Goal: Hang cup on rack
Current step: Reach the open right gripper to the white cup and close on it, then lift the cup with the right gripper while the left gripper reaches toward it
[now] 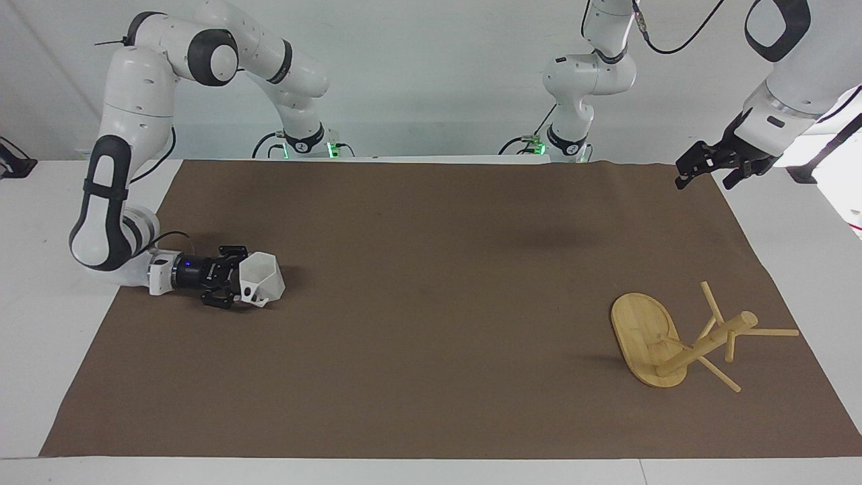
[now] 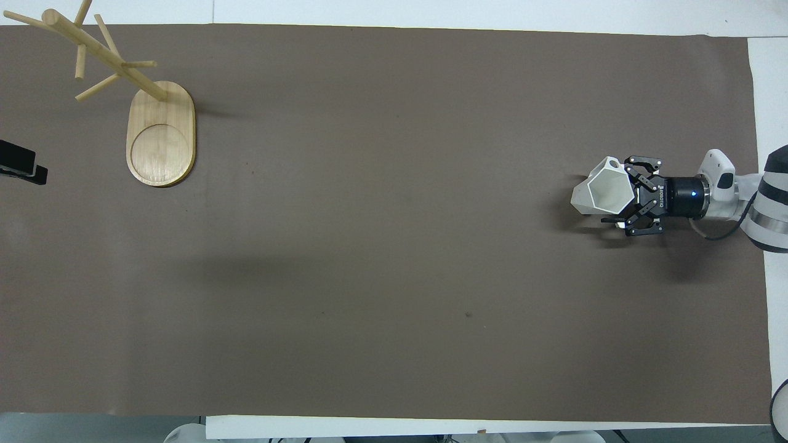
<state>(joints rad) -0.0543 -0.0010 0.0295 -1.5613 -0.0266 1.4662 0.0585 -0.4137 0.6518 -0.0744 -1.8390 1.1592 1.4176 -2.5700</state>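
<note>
On the brown mat [image 1: 431,222], toward the right arm's end, the cup [image 1: 262,278] stands upright, well apart from the rack [image 1: 680,340]. Right gripper [image 1: 232,285] spread wide around it; left gripper [image 1: 707,165] open, raised over the mat's edge.

A brown mat [image 1: 431,337] covers the white table [image 1: 40,337], bearing cup [image 1: 264,277] and rack [image 1: 646,337].

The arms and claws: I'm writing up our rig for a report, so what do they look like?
Both arms are glossy white, rounded segments with black joint bands and oval black insets. Thin black cables run along them, and green lights glow at their bases. The right claw is black open linkwork on a black cylinder with a small blue light and a white wrist. The left claw is black too, on a white wrist with a grey ring.
</note>
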